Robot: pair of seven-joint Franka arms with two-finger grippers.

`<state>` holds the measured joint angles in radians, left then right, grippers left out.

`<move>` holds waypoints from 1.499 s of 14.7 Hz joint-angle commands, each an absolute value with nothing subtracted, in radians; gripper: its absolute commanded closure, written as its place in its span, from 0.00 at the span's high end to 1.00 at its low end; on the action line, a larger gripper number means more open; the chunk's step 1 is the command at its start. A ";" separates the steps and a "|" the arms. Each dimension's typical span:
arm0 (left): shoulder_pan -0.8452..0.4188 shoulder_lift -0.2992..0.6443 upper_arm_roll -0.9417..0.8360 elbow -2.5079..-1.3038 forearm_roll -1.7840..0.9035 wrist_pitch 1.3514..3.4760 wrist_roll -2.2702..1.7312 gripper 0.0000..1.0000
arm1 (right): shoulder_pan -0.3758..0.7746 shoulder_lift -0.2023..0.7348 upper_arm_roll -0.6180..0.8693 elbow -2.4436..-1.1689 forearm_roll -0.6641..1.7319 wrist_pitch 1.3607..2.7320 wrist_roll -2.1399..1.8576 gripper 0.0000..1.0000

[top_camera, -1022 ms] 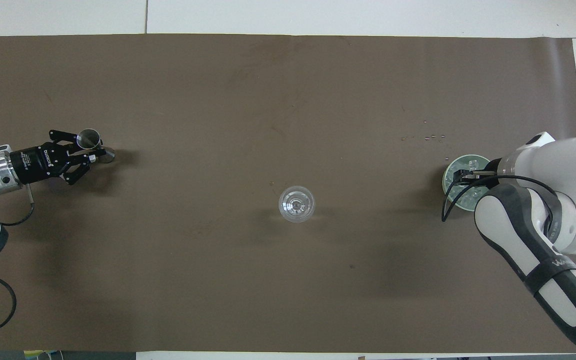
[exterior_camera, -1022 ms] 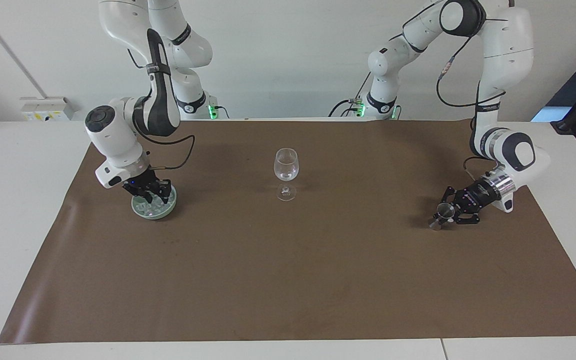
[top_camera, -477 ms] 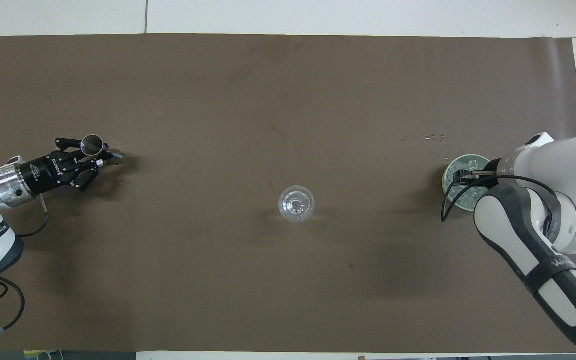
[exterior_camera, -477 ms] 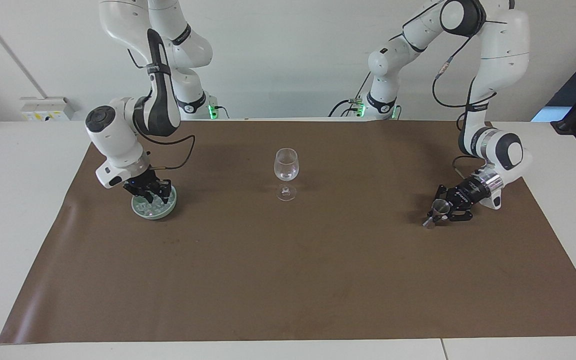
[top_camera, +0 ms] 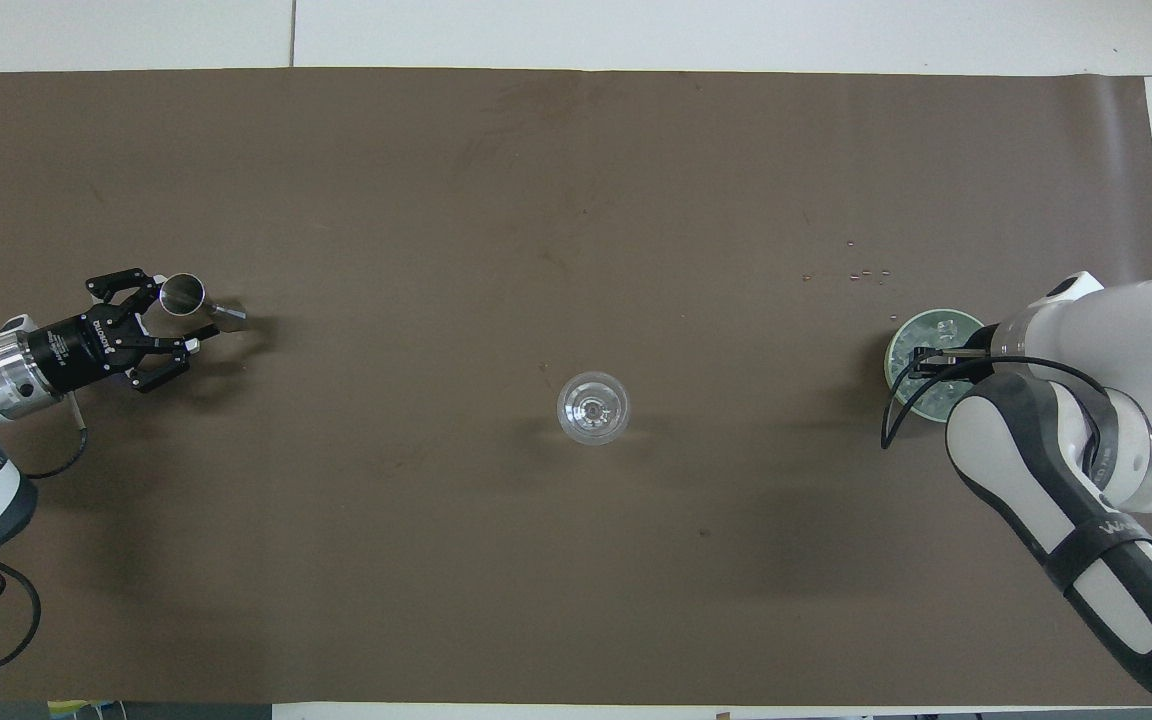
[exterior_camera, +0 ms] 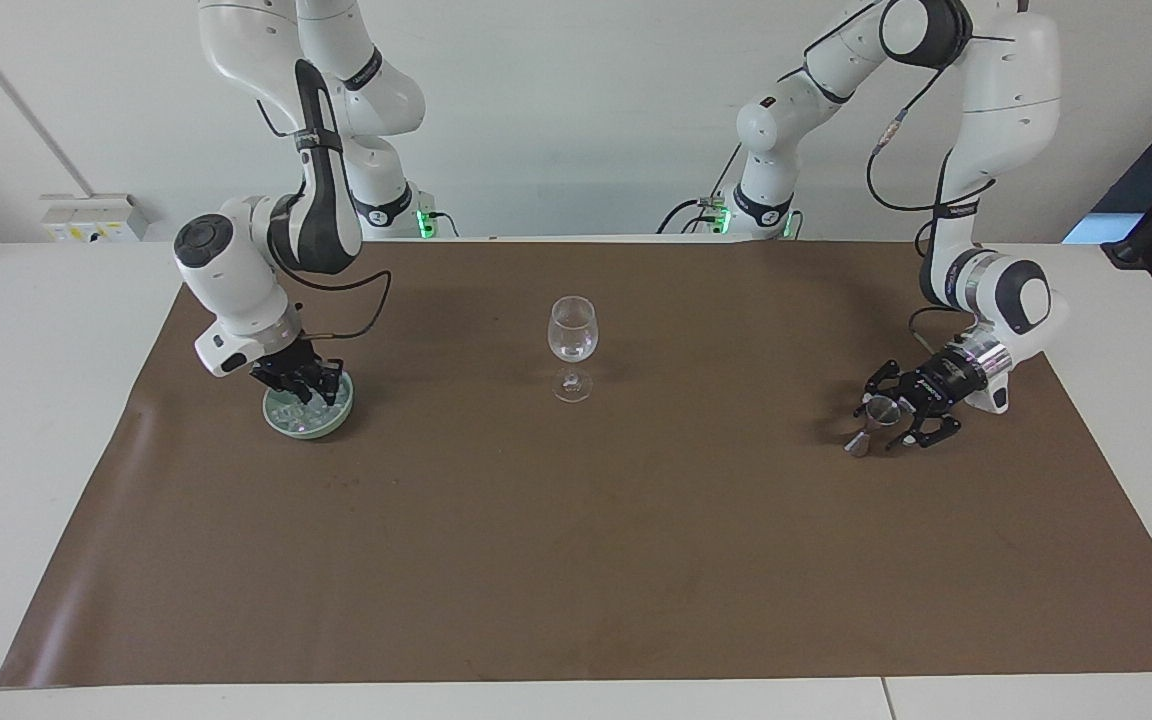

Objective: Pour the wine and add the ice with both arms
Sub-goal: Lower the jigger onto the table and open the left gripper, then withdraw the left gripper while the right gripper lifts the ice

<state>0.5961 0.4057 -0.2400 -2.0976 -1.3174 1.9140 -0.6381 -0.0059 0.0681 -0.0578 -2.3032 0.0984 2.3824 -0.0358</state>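
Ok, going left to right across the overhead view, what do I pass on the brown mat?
Left claw at the metal jigger → wine glass → green dish of ice, right claw over it.
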 commanded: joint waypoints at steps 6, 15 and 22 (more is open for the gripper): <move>0.572 0.278 -0.241 -2.010 -0.702 2.039 -0.637 1.00 | -0.012 0.054 -0.055 -2.316 0.123 2.398 -0.057 0.23; 0.448 0.195 -0.253 -1.746 -0.189 2.017 -0.624 1.00 | -0.009 0.055 -0.055 -2.312 0.123 2.396 -0.051 0.14; 0.278 0.077 -0.252 -1.740 -0.086 1.977 -0.378 1.00 | -0.002 0.015 -0.042 -2.166 0.123 2.157 -0.035 0.13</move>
<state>0.3166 0.1136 -0.2637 -1.7263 -0.1080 2.0103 -0.4648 -0.0048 0.0486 -0.0549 -2.2240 0.0985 2.2620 -0.0358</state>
